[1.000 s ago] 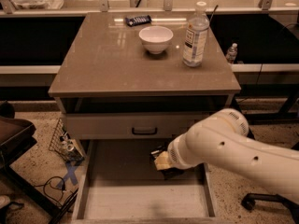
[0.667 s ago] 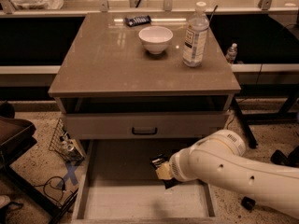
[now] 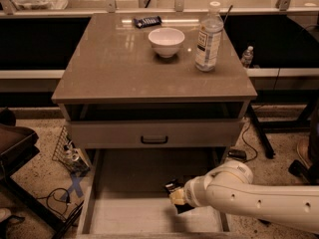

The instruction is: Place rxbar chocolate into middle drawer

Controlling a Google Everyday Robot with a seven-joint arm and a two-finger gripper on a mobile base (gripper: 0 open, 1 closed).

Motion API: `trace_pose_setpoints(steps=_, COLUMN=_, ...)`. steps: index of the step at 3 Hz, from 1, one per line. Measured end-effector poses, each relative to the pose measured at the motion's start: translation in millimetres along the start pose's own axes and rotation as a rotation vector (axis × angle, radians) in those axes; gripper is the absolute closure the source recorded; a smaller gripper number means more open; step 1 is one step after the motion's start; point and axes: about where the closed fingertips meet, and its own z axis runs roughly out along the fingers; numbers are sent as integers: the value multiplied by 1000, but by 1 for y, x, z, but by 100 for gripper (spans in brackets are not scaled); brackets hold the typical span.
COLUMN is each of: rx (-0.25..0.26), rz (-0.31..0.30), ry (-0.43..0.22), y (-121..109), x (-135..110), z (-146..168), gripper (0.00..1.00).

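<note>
1. Brown square worktop (image 3: 114, 68) of a low cabinet, seen from above and in front.
2. Small round white bowl (image 3: 166, 41), which stood upright near the back centre of the worktop.
3. Clear plastic bottle with a white cap and a pale label (image 3: 208, 39). It stood upright just to the right of the bowl and apart from it.
4. Dark blue wrapped bar (image 3: 147, 21), which lay flat at the rear edge of the worktop, behind the bowl.
5. Closed grey drawer front (image 3: 209, 133) with a dark handle (image 3: 154, 140), set below an open dark slot under the worktop.
6. Middle drawer (image 3: 124, 215), a wide, shallow light-grey tray with a pale floor and thin side walls. It was pulled fully out below the closed front.
7. White jointed robot arm (image 3: 259, 203), which reached in from the lower right across the drawer's right wall.
8. Gripper (image 3: 175, 197), which was inside the drawer's outline, right of centre and low over the floor. Its jaws were closed on the bar named next.
9. Rxbar chocolate (image 3: 172, 185), a small flat bar in a black-brown wrapper. It was held at the gripper's tip over the drawer floor (only a dark end with pale marks showed). Whether it touched the floor could not be told.
10. Wire basket (image 3: 70, 153) and loose cables (image 3: 50, 198), which lay on the speckled floor left of the cabinet.
</note>
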Motion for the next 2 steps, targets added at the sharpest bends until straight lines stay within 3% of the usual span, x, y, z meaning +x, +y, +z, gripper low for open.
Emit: trace_pose_setpoints(steps=2, rx=-35, rz=91, ry=56, y=-16, x=28, z=58, gripper=100)
